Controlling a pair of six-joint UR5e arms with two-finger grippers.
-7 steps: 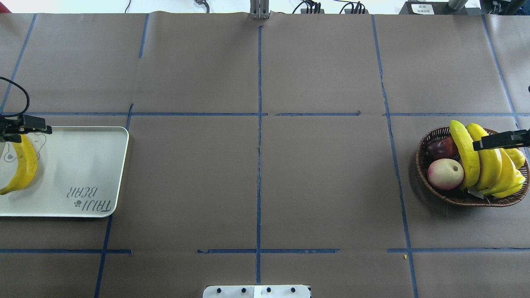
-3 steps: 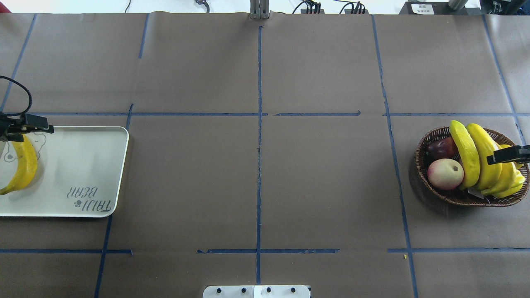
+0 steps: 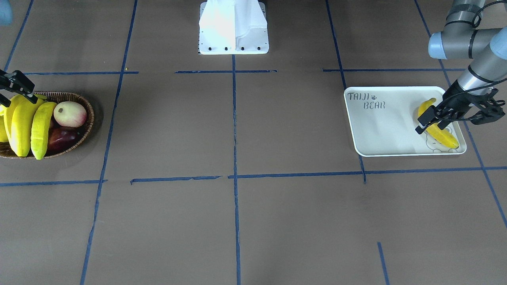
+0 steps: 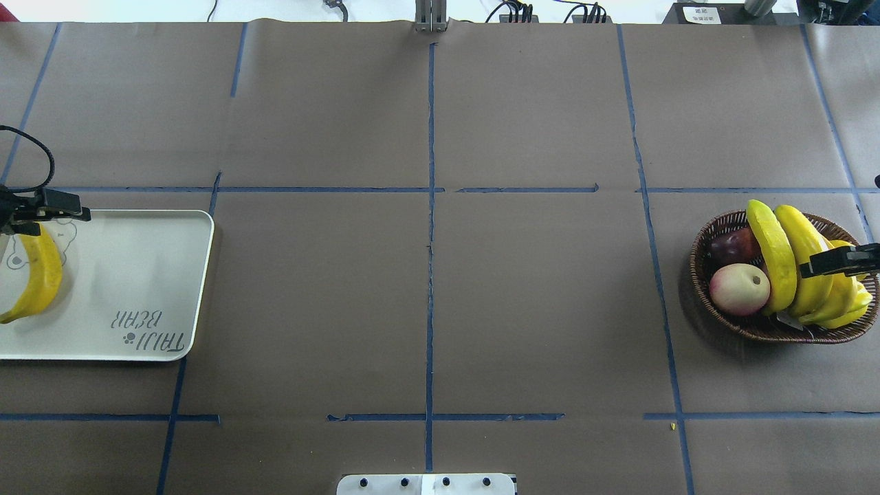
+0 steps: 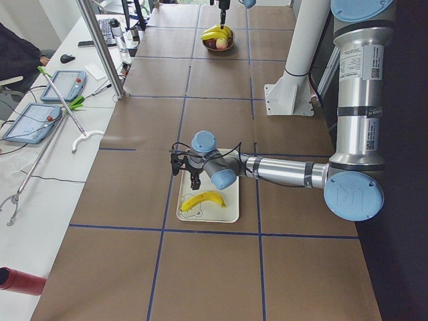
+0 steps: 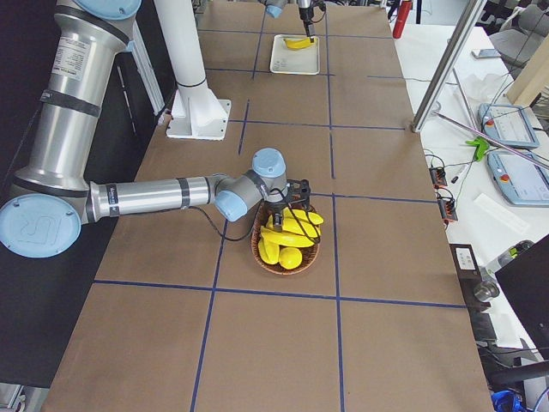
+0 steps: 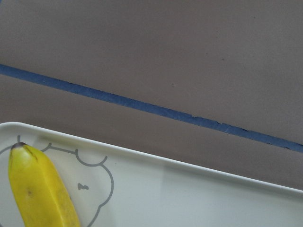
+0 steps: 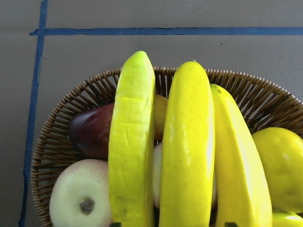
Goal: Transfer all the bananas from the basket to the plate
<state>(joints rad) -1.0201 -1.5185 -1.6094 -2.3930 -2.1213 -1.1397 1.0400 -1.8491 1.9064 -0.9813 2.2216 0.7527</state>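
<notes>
Over to L claw (image 3: 455, 114): fingers spread wide, nothing pinched, hanging just above the plate (image 4: 137, 275). Right beneath it, lone banana (image 4: 38, 275) flat on the plate, dark stem tip nearest the claw. Now R claw (image 8: 173, 223): spread too, tips well apart, poised over three bananas (image 4: 790, 258) side by side in the basket (image 4: 698, 275), none gripped. On that claw's table-centre side, down in the basket: pale apple (image 4: 739, 289) & dark red fruit (image 4: 732, 244). Opp. side, plump yellow fruit (image 8: 279, 165). Basket & plate well apart.
</notes>
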